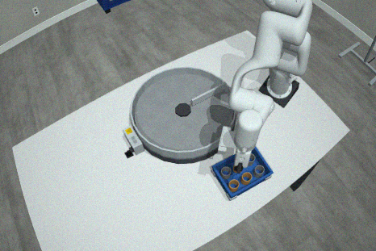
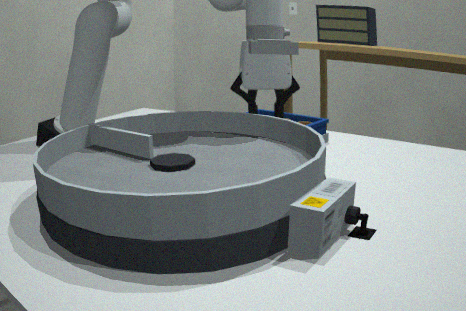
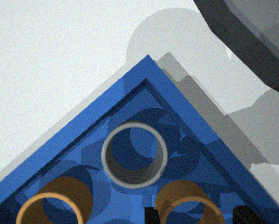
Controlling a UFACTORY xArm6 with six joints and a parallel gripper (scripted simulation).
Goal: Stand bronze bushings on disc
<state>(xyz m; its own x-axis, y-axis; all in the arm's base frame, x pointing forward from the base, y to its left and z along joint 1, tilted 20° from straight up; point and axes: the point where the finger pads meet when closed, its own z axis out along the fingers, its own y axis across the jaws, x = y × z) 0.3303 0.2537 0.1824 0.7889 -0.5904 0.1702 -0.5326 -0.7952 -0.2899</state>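
Observation:
The blue crate (image 1: pixel 221 179) (image 2: pixel 311 121) (image 3: pixel 151 70) stands on the table in front of the turntable. It holds bronze bushings (image 1: pixel 234 185) (image 1: pixel 246 177) and steel bushings (image 1: pixel 225 171) (image 1: pixel 258 169), all upright. In the wrist view a steel bushing (image 3: pixel 106 155) stands in the crate's corner, with one bronze bushing (image 3: pixel 65 190) to its left and another bronze bushing (image 3: pixel 187 192) to its right. My gripper (image 1: pixel 239 166) (image 2: pixel 266 107) (image 3: pixel 197 219) is partly open and empty, fingertips down in the crate on either side of the right bronze bushing. The disc (image 1: pixel 161 106) (image 2: pixel 235 161) is bare around the dark hub (image 1: pixel 182 110) (image 2: pixel 172 162).
A raised rim (image 2: pixel 300 136) rings the disc, and a grey bar (image 1: pixel 203 97) (image 2: pixel 122 141) reaches from the rim toward the hub. A control box (image 1: pixel 132 140) (image 2: pixel 320 216) sticks out from the turntable's side. The arm's base (image 1: pixel 280 85) stands behind the turntable.

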